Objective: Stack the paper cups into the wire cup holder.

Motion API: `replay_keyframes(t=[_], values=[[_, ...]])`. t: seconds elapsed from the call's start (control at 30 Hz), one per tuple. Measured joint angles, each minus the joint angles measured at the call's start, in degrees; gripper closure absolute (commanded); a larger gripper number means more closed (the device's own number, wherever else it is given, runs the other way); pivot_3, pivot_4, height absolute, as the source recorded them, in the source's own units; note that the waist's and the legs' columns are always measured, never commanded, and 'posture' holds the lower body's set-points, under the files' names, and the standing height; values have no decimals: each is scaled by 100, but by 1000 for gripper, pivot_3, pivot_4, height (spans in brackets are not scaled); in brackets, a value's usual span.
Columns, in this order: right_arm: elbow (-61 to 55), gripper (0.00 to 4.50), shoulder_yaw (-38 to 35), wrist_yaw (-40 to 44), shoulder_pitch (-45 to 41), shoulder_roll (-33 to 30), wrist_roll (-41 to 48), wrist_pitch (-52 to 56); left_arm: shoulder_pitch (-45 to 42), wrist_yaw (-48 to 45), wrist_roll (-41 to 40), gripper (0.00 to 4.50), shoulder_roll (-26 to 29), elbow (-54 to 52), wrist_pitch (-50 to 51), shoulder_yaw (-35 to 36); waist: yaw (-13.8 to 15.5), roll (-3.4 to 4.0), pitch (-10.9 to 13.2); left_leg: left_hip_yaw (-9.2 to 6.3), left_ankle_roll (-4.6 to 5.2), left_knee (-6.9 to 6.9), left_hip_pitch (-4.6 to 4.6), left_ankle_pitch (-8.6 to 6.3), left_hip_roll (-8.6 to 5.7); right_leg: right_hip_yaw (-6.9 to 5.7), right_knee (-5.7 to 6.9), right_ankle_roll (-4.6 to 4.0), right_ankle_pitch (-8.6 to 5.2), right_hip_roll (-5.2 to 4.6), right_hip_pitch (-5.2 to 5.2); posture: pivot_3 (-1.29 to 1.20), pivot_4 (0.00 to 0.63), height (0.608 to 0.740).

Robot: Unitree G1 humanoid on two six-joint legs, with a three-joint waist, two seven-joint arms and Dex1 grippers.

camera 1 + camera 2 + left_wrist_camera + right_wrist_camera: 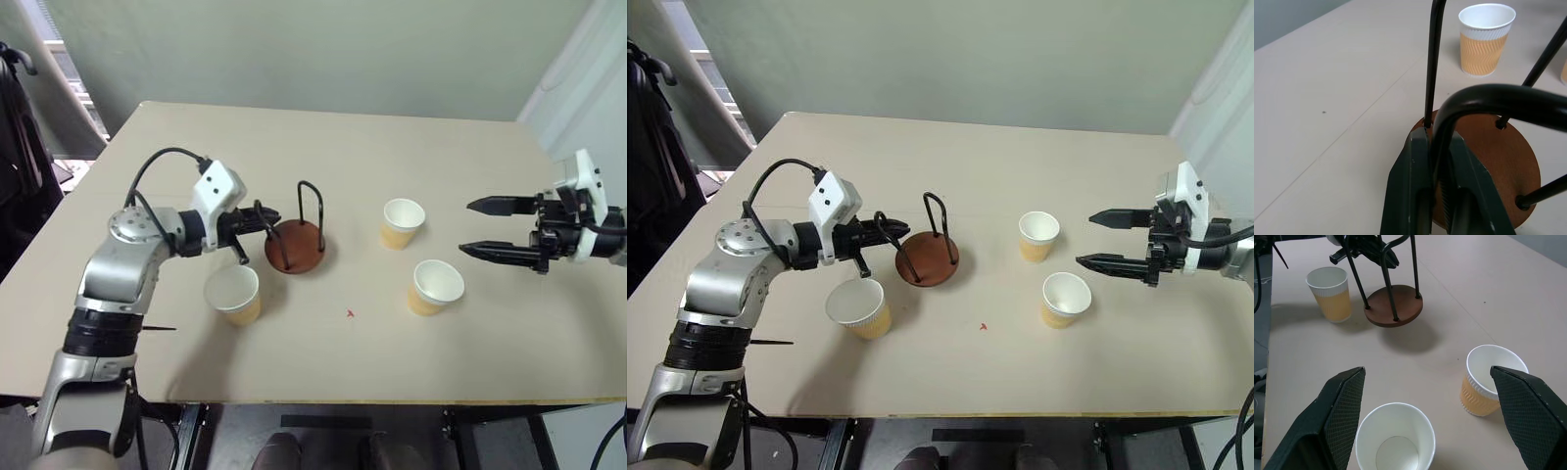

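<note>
Left gripper (1442,196) clenched on a wire loop of the wire cup holder (299,247), its near rim cut off in the wrist view; right gripper (495,228) released. Three paper cups (233,293) (403,222) (436,286) stand on the beige table (411,147) before a grey-green wall (323,49).

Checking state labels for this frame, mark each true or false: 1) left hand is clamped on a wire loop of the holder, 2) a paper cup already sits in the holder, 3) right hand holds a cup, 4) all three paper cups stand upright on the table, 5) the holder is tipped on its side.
1) True: the left hand is shut on a black wire loop of the round reddish-brown wire cup holder.
2) False: its disc is bare.
3) False: the right hand is open and empty, beside the cups.
4) True: the three pale yellow-tan paper cups stand mouth up on the beige table.
5) False: its base faces up, loops standing.
</note>
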Motion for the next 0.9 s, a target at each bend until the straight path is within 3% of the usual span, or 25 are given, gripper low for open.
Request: replay_keyframes(t=[0.47,0.9], values=[[10,349,-1,1,46,1,-5,-56,22,-769,-1163,4476,249,-1447,1052,-25,43,0,0,5,4,5,-2,-1,0,1,-5,5,3,-2,1,0,150,740],[-157,349,-8,40,233,1,23,-38,299,-128,-759,4476,-449,-1768,1244,-1148,62,0,0,6,13,30,-2,-6,0,4,-5,17,10,-4,11,0,150,740]])
